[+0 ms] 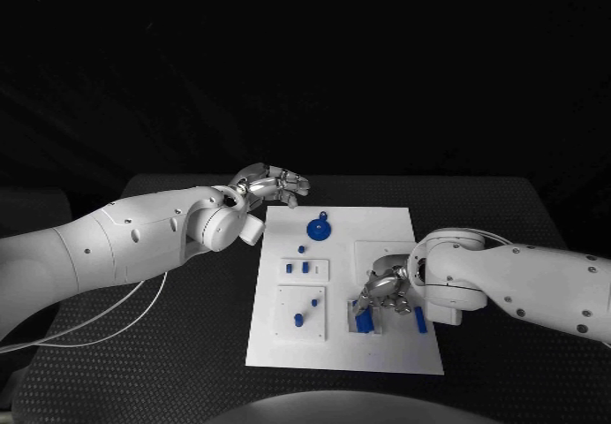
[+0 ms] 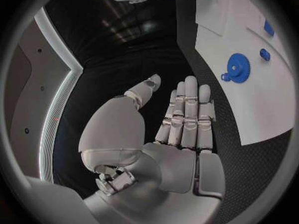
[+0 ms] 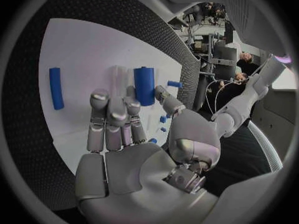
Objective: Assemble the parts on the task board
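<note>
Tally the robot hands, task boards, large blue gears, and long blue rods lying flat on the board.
Hands: 2 (left hand, right hand)
Task board: 1
Large blue gear: 1
Long blue rod lying flat: 1
Total: 5

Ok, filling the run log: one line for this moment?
left robot hand: open, beside task board | right robot hand: closed on blue cylinder | blue gear: on board

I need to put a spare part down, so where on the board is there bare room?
The board's near strip, below the small plates, is bare, and so is its far right corner beyond the gear. The right middle is crowded: the right hand is closed on a blue part there.
</note>
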Available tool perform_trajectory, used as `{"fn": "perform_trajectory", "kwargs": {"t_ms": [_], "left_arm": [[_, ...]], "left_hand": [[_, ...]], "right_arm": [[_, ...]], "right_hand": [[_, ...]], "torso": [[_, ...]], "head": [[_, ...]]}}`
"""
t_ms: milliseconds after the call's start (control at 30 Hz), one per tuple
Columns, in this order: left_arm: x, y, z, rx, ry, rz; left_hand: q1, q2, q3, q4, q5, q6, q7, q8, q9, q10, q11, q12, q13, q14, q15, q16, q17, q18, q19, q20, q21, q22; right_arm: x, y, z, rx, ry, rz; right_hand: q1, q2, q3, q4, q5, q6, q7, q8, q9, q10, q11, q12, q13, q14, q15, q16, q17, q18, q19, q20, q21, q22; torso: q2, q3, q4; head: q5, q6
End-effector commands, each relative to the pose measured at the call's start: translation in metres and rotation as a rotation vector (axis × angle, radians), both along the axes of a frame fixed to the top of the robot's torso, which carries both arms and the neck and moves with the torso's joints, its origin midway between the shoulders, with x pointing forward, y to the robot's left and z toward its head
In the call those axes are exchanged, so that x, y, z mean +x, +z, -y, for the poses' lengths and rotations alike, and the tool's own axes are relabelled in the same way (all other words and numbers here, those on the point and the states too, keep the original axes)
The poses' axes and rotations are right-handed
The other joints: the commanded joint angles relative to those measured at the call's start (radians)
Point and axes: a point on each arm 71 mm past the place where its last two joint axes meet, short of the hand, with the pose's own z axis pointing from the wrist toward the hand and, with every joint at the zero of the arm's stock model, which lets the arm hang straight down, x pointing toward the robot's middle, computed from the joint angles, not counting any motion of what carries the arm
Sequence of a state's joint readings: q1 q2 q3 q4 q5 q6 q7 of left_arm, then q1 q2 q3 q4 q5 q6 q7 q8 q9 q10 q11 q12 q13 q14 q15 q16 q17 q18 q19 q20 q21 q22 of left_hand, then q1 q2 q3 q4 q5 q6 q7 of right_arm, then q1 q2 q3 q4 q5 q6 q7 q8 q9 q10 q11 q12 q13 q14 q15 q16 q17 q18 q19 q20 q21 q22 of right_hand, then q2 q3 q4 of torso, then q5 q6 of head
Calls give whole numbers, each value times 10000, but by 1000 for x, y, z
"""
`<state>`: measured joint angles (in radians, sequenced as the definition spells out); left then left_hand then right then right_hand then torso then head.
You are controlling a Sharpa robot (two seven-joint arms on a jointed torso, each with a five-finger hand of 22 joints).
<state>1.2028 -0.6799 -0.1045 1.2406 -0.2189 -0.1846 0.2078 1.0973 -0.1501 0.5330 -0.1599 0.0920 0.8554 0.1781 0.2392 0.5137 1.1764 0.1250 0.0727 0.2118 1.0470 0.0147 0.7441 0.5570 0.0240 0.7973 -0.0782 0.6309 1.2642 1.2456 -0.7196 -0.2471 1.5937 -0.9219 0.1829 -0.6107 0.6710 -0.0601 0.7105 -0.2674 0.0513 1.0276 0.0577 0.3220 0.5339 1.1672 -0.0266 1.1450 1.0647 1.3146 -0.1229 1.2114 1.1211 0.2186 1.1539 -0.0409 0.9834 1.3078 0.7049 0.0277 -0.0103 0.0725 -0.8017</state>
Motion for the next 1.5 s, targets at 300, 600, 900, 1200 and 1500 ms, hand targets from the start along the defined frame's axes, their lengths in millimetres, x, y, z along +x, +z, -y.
{"fn": "perform_trajectory", "kwargs": {"t_ms": [300, 600, 900, 1200, 1500], "left_arm": [[0, 1, 3, -80, -161, 6], [-1, 1, 3, -81, -166, 2], [-1, 1, 3, -83, -188, -9], [0, 1, 3, -79, -184, -11], [0, 1, 2, -67, -135, 12]], "left_hand": [[-73, 3, -3, 63, 12, -61, 12, 42, -10, -80, -18, 31, -13, 12, 54, -62, 17, 136, 65, -8, -67, 22], [-78, 7, -3, 72, 12, -62, 13, 43, -11, -80, -18, 32, -14, 11, 56, -66, 22, 135, 65, -6, -71, 25], [-76, 7, -2, 77, 12, -64, 13, 45, -12, -82, -17, 32, -15, 10, 56, -72, 27, 136, 63, -5, -75, 29], [-72, 11, 1, 81, 13, -65, 13, 47, -13, -84, -16, 32, -15, 10, 57, -77, 33, 137, 63, -5, -79, 34], [-70, 10, 1, 84, 13, -66, 13, 49, -15, -85, -16, 33, -16, 10, 57, -81, 39, 137, 62, -4, -83, 39]], "right_arm": [[0, -1, 1, 0, -46, 115], [0, -2, 0, -36, 10, 59], [0, -2, 0, -46, 0, 149], [-3, 4, 7, 86, -180, 1047], [-4, 16, 20, 605, 45, 2660]], "right_hand": [[-625, -353, -244, 302, -26, 252, 244, -37, 2, -64, -21, -88, 51, -28, -69, -42, -14, 432, -32, 29, -6, 60], [-1272, -376, -977, 129, -27, 172, 242, -59, 50, -117, -23, -128, 96, -66, -78, -39, -6, 432, -101, -41, -19, 67], [-1194, -296, -1099, -134, -25, 146, 238, -66, 80, -138, -28, -153, 120, -80, -86, -46, -10, 432, -128, -93, -37, 59], [-1020, -413, -1046, -172, -25, 151, 238, -64, 103, -118, -29, -162, 138, -76, -87, -52, -17, 432, -111, -104, -41, 48], [-627, -1324, -1006, -109, -23, -152, 330, -211, 104, -201, 56, -252, 133, -163, -29, -141, -61, 432, -176, -92, -129, 2]], "torso": [[-3, -6, 6], [0, -3, 4], [0, 2, 0], [-2, 5, 6], [-1, 6, -8]], "head": [[8, 3], [16, -6], [26, -21], [5, 13], [-9, 62]]}}
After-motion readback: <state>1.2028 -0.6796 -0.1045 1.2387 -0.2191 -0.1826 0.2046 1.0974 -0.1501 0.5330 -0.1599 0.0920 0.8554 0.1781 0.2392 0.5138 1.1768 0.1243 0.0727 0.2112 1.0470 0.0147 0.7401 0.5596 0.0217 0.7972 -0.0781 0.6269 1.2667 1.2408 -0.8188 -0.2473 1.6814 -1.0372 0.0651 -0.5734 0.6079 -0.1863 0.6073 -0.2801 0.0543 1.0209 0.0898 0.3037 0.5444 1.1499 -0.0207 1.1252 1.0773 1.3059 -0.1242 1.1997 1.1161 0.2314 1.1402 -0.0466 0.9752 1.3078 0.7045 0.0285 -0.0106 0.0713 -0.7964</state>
